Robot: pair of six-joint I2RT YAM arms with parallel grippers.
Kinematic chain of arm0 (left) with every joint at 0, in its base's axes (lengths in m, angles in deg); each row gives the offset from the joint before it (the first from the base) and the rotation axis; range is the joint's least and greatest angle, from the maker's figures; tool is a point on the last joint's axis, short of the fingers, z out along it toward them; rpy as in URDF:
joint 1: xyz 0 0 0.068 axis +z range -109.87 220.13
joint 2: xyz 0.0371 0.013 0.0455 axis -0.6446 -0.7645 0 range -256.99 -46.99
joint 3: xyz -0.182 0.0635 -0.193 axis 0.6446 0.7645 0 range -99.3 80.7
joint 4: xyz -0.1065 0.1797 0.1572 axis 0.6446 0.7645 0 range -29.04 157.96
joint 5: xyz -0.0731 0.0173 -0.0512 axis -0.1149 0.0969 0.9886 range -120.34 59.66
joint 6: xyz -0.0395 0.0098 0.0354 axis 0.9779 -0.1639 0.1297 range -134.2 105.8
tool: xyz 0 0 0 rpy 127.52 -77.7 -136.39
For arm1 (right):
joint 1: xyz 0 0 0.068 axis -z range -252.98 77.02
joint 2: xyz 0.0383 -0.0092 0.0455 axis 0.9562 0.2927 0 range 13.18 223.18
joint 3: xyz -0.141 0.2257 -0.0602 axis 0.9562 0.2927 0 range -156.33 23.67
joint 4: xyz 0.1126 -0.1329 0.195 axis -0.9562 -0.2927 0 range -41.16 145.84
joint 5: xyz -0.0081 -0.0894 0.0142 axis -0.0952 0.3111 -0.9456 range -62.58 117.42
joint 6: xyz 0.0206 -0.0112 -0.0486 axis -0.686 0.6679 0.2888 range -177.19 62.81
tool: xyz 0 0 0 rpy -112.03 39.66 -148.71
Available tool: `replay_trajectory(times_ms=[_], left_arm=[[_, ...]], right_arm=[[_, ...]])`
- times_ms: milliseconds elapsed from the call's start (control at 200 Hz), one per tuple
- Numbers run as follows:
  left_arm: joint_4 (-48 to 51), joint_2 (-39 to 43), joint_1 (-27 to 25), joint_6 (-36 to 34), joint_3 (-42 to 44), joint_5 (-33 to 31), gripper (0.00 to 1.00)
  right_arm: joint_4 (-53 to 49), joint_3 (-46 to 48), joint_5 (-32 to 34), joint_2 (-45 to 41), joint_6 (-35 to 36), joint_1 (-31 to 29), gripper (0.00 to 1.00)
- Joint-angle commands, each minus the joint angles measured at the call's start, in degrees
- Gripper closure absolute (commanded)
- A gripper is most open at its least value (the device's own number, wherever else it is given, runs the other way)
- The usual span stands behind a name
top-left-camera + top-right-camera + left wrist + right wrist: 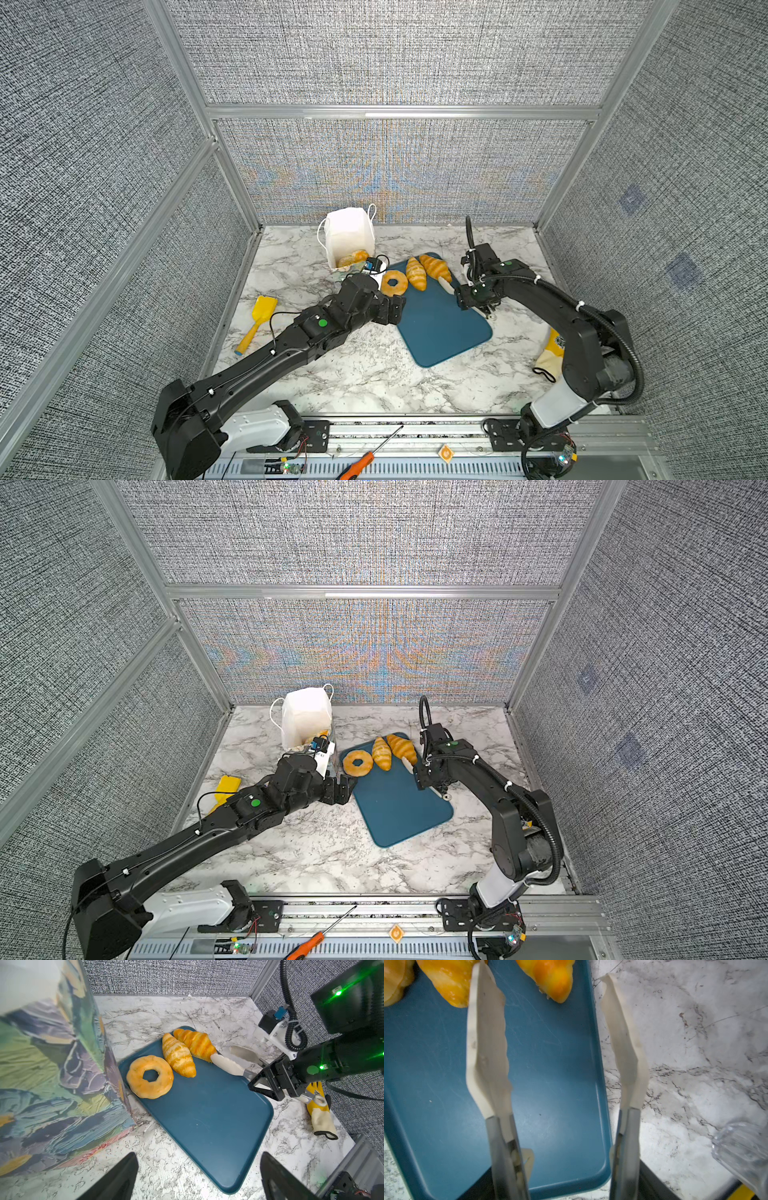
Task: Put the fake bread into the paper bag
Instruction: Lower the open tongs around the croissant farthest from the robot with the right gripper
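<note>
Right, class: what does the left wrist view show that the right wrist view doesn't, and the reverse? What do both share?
Left wrist only: the paper bag, the open left gripper. Right wrist only: a clear plastic object. Both: the blue tray, the paler croissant, the orange croissant, the tongs.

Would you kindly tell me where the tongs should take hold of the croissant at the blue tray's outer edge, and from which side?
Grip the outer croissant across its thick middle, sliding the tongs in from its near tapered tip, the right gripper's side. It lies lengthwise toward the open blades; its outer flank looks free, though the neighbouring croissant crowds the inner one.
</note>
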Motion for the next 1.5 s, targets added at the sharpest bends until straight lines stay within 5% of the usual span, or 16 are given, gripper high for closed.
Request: replay_trajectory(times_ms=[0, 530, 755, 1050, 1491], left_arm=[[-1.7, -0.3, -0.3, 1.1, 0.2, 0.0, 0.07], [-0.7, 0.6, -0.4, 1.0, 0.4, -0.9, 0.06], [0.0, 0.8, -0.4, 0.8, 0.1, -1.3, 0.06], [0.0, 0.8, -0.3, 0.5, 0.1, -1.5, 0.06], [0.2, 0.7, -0.4, -0.2, -0.3, -1.3, 0.06]], right_arm=[[1.3, -1.3, -1.3, 1.7, 0.3, 0.2, 0.26], [2.9, -7.6, -1.8, 10.6, 2.7, 0.4, 0.28], [0.8, -8.8, -2.8, 12.3, 3.5, 0.3, 0.46], [-0.4, -3.3, -4.1, 6.0, 2.7, 0.3, 0.54], [-1.7, 8.3, -4.0, -4.4, 1.1, -2.0, 0.51]])
